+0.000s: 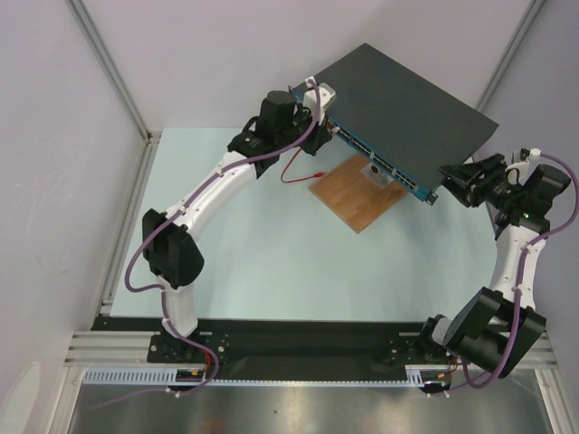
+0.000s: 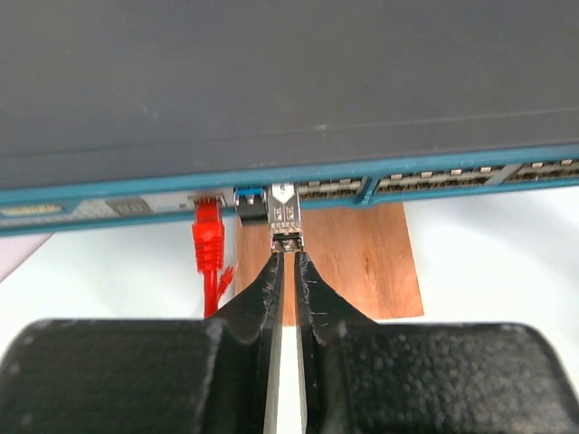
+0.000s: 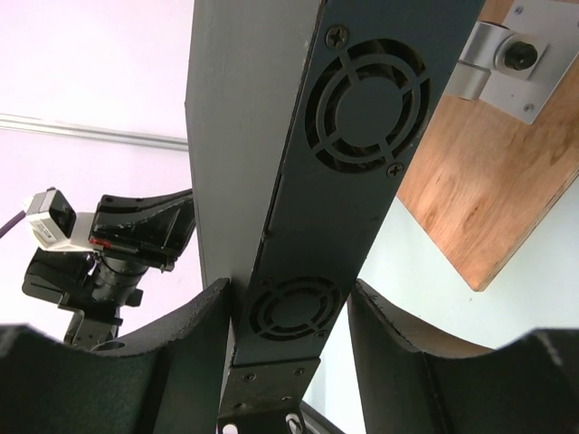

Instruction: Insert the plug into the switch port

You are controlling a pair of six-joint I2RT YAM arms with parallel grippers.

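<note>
The dark switch (image 1: 407,108) is held tilted above a wooden board (image 1: 357,194), its teal port face toward the left arm. In the left wrist view a small silver plug (image 2: 284,217) sits in a port of the switch (image 2: 271,81). My left gripper (image 2: 288,256) is closed to a thin gap, its tips at the plug's rear end; it also shows in the top view (image 1: 318,107). My right gripper (image 3: 289,287) is partly open and straddles the switch's fan end (image 3: 353,136); both fingers clamp it. It shows in the top view (image 1: 450,181).
A red network cable (image 2: 208,244) is plugged into a port further left of the plug and trails over the table (image 1: 298,176). The board (image 2: 362,262) lies under the port face. A metal bracket (image 3: 507,63) is fixed to the board. Frame posts stand at the back corners.
</note>
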